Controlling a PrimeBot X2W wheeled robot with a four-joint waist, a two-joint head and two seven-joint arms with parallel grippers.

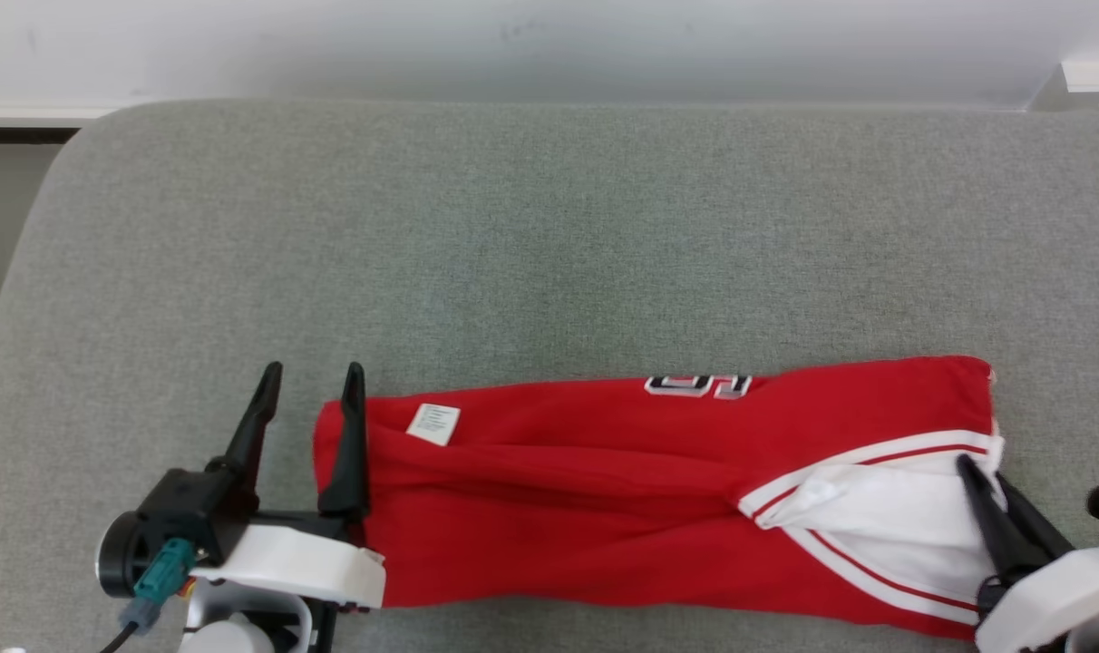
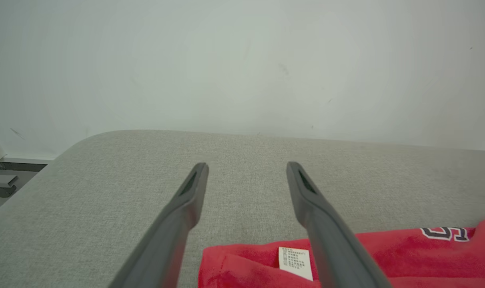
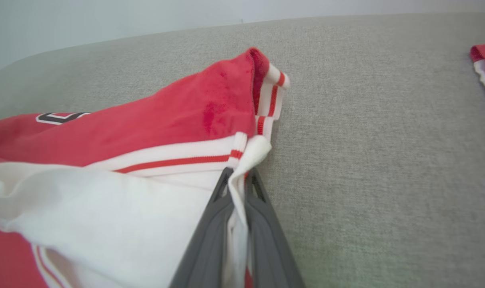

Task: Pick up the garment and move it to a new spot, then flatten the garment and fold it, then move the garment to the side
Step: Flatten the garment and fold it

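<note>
On a grey fabric surface, the red-and-white garment point(image 1: 559, 508) lies along the frame's lower edge, the right gripper point(image 1: 982, 470) at lower right with jaws clenched on its thin white hem point(image 3: 236, 192), the left gripper point(image 1: 315, 368) at lower left with jaws released: a one-sided pull may slip the hem.

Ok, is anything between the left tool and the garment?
Nothing visible does. The open left tool sits at the left end of the red and white fabric garment, one finger over its edge, the other over the grey upholstered surface. The right tool grips its white end.
</note>
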